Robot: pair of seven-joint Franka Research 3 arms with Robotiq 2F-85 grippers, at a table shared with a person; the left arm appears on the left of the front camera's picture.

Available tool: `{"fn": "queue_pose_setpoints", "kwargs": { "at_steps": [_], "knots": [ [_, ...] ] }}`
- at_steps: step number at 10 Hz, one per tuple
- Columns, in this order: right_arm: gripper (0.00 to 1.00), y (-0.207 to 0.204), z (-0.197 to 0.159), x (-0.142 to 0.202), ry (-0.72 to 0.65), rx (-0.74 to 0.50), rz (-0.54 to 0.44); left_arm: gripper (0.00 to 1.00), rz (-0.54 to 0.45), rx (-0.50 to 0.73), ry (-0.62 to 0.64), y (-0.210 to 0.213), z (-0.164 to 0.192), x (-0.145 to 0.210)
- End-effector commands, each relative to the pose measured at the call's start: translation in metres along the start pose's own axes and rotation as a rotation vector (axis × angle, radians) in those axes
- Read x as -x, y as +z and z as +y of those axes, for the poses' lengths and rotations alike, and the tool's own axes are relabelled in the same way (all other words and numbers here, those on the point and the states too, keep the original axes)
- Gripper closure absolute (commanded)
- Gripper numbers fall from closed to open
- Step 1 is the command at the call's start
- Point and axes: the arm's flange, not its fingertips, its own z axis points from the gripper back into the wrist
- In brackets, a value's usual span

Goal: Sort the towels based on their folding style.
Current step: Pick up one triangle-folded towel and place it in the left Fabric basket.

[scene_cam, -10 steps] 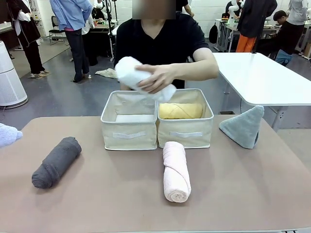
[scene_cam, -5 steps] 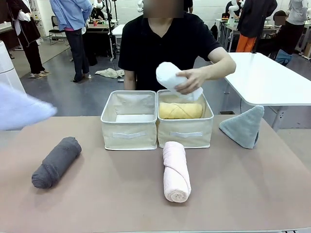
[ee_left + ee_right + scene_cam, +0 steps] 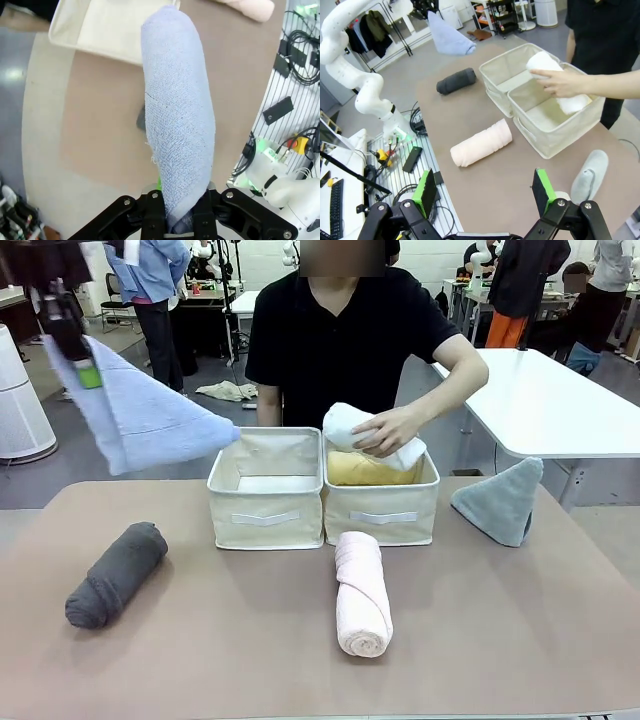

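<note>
Since half a second ago, your left pincer (image 3: 85, 368) has swung the lavender-blue towel (image 3: 145, 415), clenched by one corner, up beside the left basket (image 3: 265, 518). Your right pincer (image 3: 485, 200) hangs released. Nearest you lie the pink roll (image 3: 362, 590) and dark grey roll (image 3: 115, 575); beyond, a person's hand (image 3: 392, 430) holds the white roll (image 3: 348, 420) on the yellow roll (image 3: 362, 470).

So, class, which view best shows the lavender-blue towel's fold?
Front view: the lavender-blue towel hangs as a full triangle from the left gripper. Left wrist view sees it edge-on, clamped; right wrist view, small and distant.
</note>
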Motion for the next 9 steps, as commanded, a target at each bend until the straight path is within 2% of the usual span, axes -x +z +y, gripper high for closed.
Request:
{"fn": "queue_pose_setpoints", "kwargs": {
  "at_steps": [1,2,7,8,9],
  "knots": [
    [0.00,-0.001,0.000,0.000,0.008,-0.010,-0.011,0.82,-0.050,0.024,0.024,0.014,0.010,0.026],
    [0.00,-0.001,0.000,0.000,0.008,-0.010,-0.011,0.82,0.000,0.000,0.000,0.000,0.000,0.000],
    [0.00,-0.001,0.000,0.000,0.008,-0.010,-0.011,0.82,-0.005,0.011,-0.009,-0.003,0.003,-0.003],
    [0.00,-0.001,0.000,0.000,0.008,-0.010,-0.011,0.82,-0.010,0.010,-0.105,-0.002,0.009,-0.015],
    [0.00,-0.001,0.000,0.000,0.008,-0.010,-0.011,0.82,0.028,-0.056,-0.197,-0.001,0.016,-0.032]
  ]
}}
